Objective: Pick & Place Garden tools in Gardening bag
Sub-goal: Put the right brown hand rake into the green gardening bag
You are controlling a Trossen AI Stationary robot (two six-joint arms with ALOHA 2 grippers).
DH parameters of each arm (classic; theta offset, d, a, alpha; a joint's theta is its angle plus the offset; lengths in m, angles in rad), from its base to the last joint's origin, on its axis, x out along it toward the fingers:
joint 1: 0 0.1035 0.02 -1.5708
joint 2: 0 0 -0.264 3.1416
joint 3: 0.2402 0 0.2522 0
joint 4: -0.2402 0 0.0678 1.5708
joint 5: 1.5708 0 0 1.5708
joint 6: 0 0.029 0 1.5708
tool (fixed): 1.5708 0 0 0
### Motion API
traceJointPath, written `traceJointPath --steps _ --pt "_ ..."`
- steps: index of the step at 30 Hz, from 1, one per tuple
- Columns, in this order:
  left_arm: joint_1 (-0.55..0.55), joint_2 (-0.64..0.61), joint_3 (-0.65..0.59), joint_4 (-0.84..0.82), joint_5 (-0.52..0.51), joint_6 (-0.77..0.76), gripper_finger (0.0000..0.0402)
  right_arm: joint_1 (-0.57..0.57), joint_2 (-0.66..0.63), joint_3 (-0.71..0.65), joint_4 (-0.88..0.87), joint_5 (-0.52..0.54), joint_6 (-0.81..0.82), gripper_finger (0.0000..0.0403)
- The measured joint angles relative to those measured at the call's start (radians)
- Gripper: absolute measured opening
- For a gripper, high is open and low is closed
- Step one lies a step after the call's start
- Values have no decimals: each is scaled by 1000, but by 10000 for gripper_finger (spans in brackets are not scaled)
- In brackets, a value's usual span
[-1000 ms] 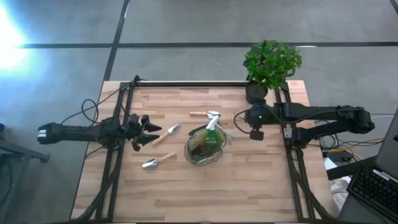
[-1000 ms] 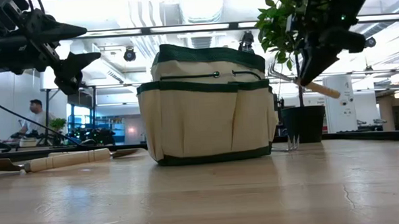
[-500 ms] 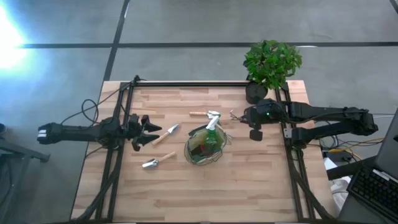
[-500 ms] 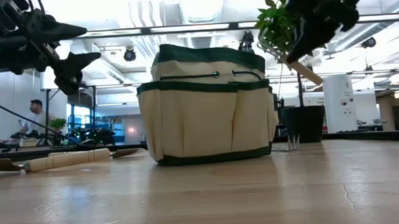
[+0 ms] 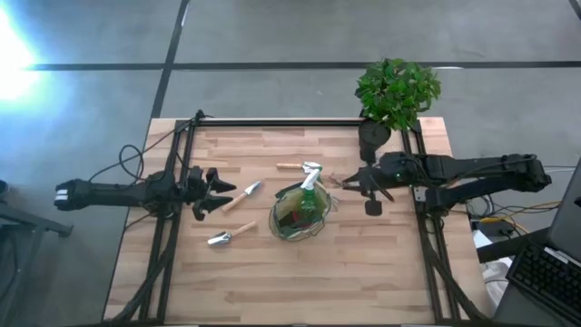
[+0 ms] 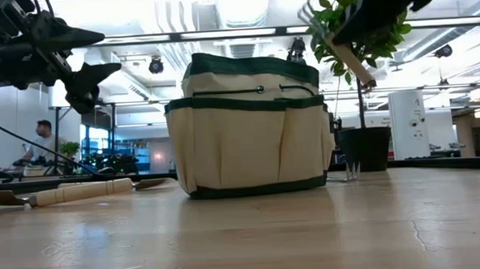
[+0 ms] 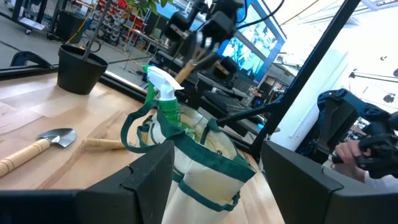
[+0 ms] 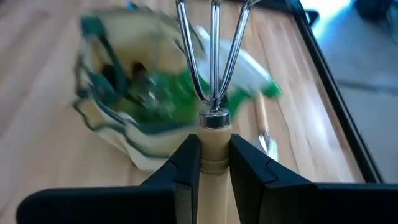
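Your right gripper [image 8: 214, 163] is clamped on the wooden handle of a three-pronged fork [image 8: 212, 59], held in the air just right of the gardening bag [image 5: 300, 213] at the high view's centre. The fork looks light and rigid, but smooth wood may slip, so grip near the metal collar. The bag's fabric walls look soft and may fold. Your left gripper [image 5: 211, 193] waits centre-left, fingers apart, near two trowels [image 5: 241, 197].

Bright, even light; window glare whitens the floor [image 5: 14, 54] at the high view's left edge. Motion blur smears the gardening bag [image 8: 143, 106] in the right wrist view.
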Motion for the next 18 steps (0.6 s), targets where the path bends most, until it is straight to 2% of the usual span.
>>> traceJointPath --steps 18 --pt "0 0 0 0 0 0 245 227 -107 0 193 -2 -6 50"
